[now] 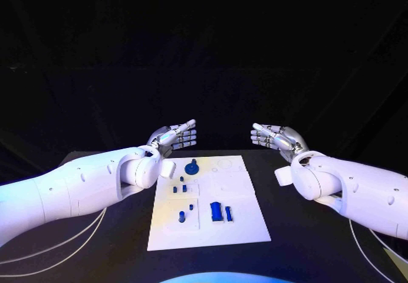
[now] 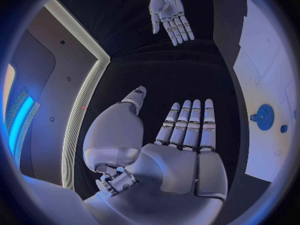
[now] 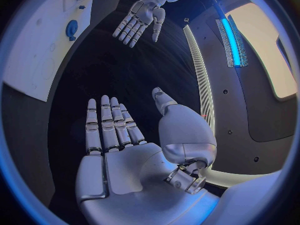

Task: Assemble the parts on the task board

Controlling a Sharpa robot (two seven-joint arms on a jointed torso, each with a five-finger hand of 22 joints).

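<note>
The left hand [image 1: 174, 138] is held above the table [image 1: 102, 247], beyond the far left corner of the task board [image 1: 246, 227], with its fingers stretched out side by side and nothing held. The board is laid flat at the middle of the table. On it a round blue part [image 1: 193, 168] is seen near the far edge, small blue parts [image 1: 179, 188] below it, and two upright blue pieces [image 1: 220, 211] nearer the robot. The right hand [image 1: 275, 138] is raised beyond the far right corner, likewise open and empty.
</note>
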